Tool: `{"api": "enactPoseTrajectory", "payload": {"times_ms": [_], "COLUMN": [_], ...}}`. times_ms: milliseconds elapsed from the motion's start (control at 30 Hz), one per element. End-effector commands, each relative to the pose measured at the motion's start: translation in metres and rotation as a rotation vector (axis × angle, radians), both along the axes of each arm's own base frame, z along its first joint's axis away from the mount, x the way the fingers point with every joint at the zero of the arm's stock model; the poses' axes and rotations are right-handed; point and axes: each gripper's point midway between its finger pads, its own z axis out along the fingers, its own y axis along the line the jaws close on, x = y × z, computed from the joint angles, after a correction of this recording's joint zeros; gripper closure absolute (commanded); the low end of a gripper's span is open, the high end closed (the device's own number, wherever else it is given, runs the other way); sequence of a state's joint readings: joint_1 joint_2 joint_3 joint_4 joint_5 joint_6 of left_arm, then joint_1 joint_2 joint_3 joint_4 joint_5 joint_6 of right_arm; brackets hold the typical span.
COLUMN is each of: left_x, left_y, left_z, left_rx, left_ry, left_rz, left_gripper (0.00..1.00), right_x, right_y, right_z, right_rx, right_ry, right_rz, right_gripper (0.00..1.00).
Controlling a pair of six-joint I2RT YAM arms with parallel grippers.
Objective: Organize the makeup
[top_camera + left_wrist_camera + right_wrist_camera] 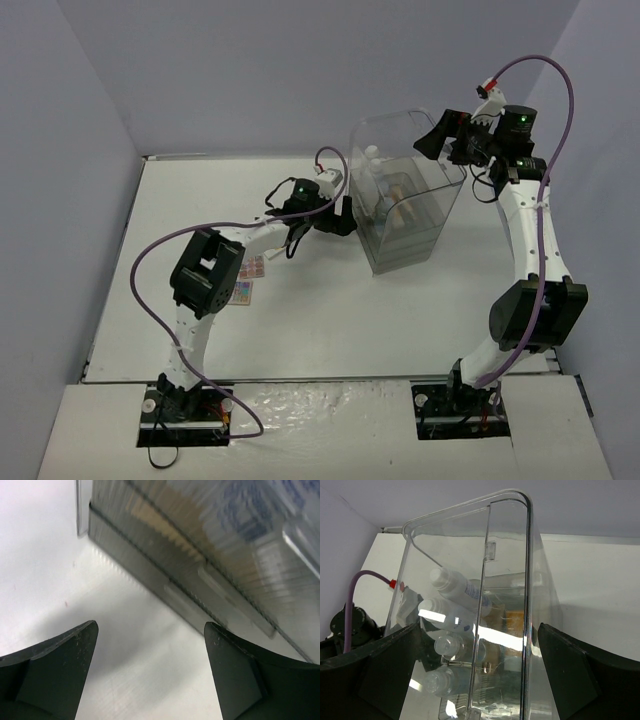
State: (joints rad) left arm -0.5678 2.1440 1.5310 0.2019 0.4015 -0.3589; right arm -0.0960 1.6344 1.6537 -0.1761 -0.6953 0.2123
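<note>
Bottles (451, 586) sit inside the clear case (400, 255), the left gripper (150, 630) beside it and the right gripper (475, 630) over it both spread, while the eyeshadow palette (243, 290) lies apart on the table (300, 330).

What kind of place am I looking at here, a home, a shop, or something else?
Probably a robotics lab test cell, not a home: plain walls box in a white table, and a left arm and right arm with trailing cables are bolted at its near edge.
</note>
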Motion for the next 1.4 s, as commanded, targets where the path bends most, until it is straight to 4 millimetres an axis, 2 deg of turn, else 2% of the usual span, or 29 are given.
{"api": "enactPoseTrajectory", "payload": {"times_ms": [0, 67, 133, 167, 333, 467, 767, 1033, 1133, 1367], "left_x": [-0.008, -0.014, -0.019, -0.023, -0.016, -0.007, 0.005, 0.009, 0.008, 0.007], "left_y": [-0.002, -0.004, -0.008, -0.013, -0.024, -0.024, -0.024, -0.027, -0.028, -0.029], "left_z": [0.096, 0.104, 0.105, 0.103, 0.102, 0.092, 0.082, 0.075, 0.069, 0.065], "left_rx": [-0.254, -0.326, -0.392, -0.431, -0.566, -0.622, -0.754, -0.772, -0.795, -0.817], "left_ry": [-0.005, 0.053, 0.117, 0.158, 0.284, 0.343, 0.371, 0.355, 0.358, 0.339], "left_rz": [0.128, 0.14, 0.15, 0.136, 0.163, 0.219, 0.271, 0.259, 0.254, 0.219], "left_gripper": [0.17, 0.2, 0.22, 0.27, 0.4, 0.49, 0.61, 0.69, 0.76, 0.78], "right_x": [-0.004, -0.003, -0.002, -0.001, -0.001, -0.001, -0.003, -0.003, -0.003, -0.003], "right_y": [0.014, 0.013, 0.013, 0.013, 0.012, 0.012, 0.013, 0.012, 0.013, 0.013], "right_z": [0.005, 0.006, 0.006, 0.006, 0.007, 0.009, 0.01, 0.009, 0.01, 0.008], "right_rx": [-0.008, -0.014, -0.015, -0.015, -0.017, -0.019, -0.019, -0.017, -0.019, -0.018], "right_ry": [-0.032, -0.036, -0.037, -0.036, -0.04, -0.047, -0.049, -0.047, -0.049, -0.045], "right_rz": [0.046, 0.042, 0.041, 0.041, 0.04, 0.04, 0.044, 0.044, 0.044, 0.045], "right_gripper": [0.01, 0.01, 0.01, 0.01, 0.01, 0.01, 0.01, 0.01, 0.01, 0.01]}}
